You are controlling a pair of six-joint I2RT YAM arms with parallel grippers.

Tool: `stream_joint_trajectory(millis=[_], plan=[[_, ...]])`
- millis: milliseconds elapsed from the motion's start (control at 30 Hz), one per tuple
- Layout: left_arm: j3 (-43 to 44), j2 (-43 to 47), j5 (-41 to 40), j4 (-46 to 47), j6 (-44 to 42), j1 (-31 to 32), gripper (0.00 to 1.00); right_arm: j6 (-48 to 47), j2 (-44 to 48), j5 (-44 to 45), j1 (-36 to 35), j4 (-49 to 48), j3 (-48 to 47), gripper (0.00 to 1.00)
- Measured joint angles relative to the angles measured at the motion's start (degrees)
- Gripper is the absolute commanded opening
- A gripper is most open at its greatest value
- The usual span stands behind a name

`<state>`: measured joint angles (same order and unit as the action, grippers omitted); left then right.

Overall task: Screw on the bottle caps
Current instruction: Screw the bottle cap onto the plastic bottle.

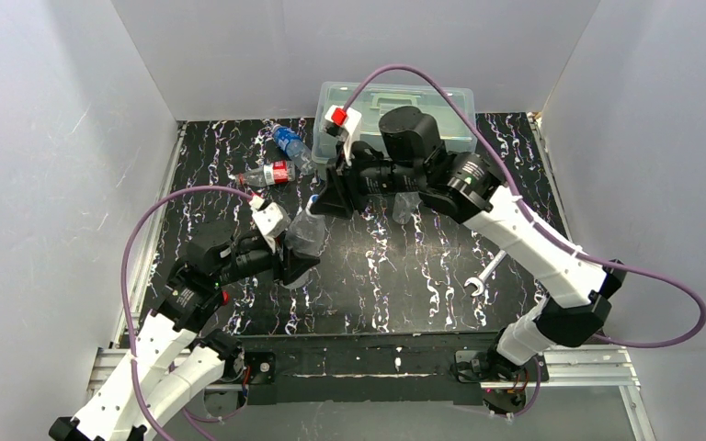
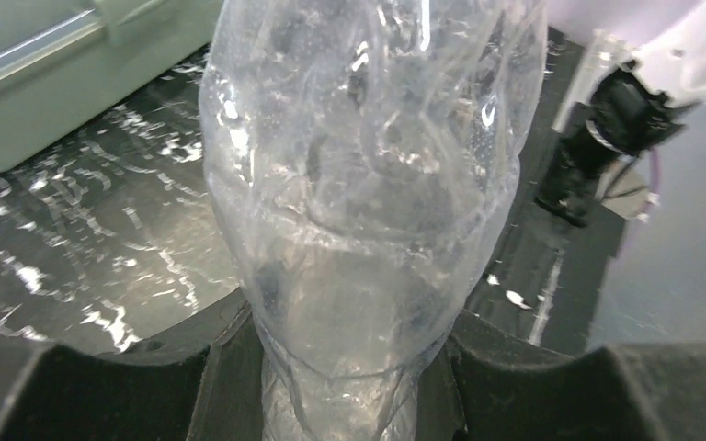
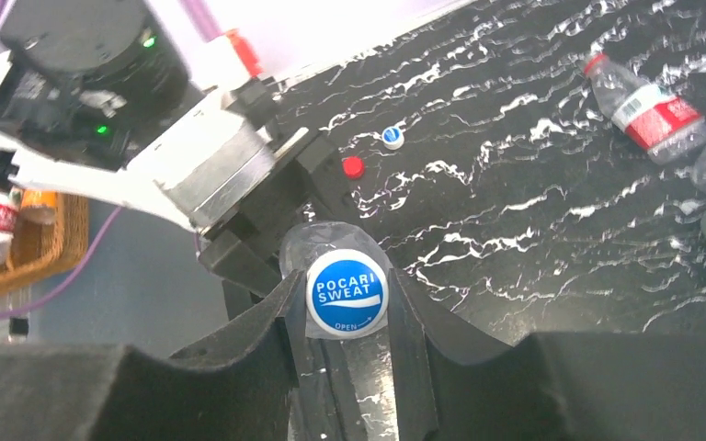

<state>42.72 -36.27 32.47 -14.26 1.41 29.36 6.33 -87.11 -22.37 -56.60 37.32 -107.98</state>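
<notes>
At least four bottles are in view, and as far as the pictures show none can yet be counted as finished. A plain bottle is the one being worked on. The left jaws are closed tight on its body and hold it out toward the right arm. The right jaws are pinched shut on a blue-and-white cap, whose printed top faces the wrist camera. Clear plastic from the bottle's neck end shows just behind it. The cap therefore appears to sit at the mouth, and the step in hand is judged to be the threading. Whether the threads have caught, or how far the cap is turned down, cannot be told.

More of the work lies at the far left of the tabletop. The red-label bottle lies on its side there. The blue-label bottle lies just behind it, close to the translucent box. Two caps sit loose on the tabletop, near each other but apart: a red cap and a loose blue-and-white cap.

The neck end of the red-label bottle looks reddish in the right wrist view. It is too small to tell whether that is a cap already fitted.

By this reckoning the first cap is partly on at best, and at least two bottles probably remain to be capped.
</notes>
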Motion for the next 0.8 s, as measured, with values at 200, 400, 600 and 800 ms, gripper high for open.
stream_joint_trajectory(millis=[200, 400, 600, 800], plan=[[0.15, -0.28, -9.75, -1.62, -3.43, -0.02, 0.00, 7.58, -5.55, 6.27, 0.00, 1.90, -5.07, 0.06], [0.15, -1.09, -18.18, -2.75, -5.77, -0.09, 0.00, 16.46, -10.10, 12.41, 0.07, 3.56, -8.63, 0.07], [-0.15, -1.88, -21.31, -1.90, -7.17, -0.07, 0.00, 22.49, -11.21, 16.28, 0.04, 3.63, -9.11, 0.11], [-1.38, -1.60, -22.58, -0.09, -8.26, -0.09, 0.00, 24.79, -12.48, 17.99, -0.20, 5.03, -11.10, 0.22]])
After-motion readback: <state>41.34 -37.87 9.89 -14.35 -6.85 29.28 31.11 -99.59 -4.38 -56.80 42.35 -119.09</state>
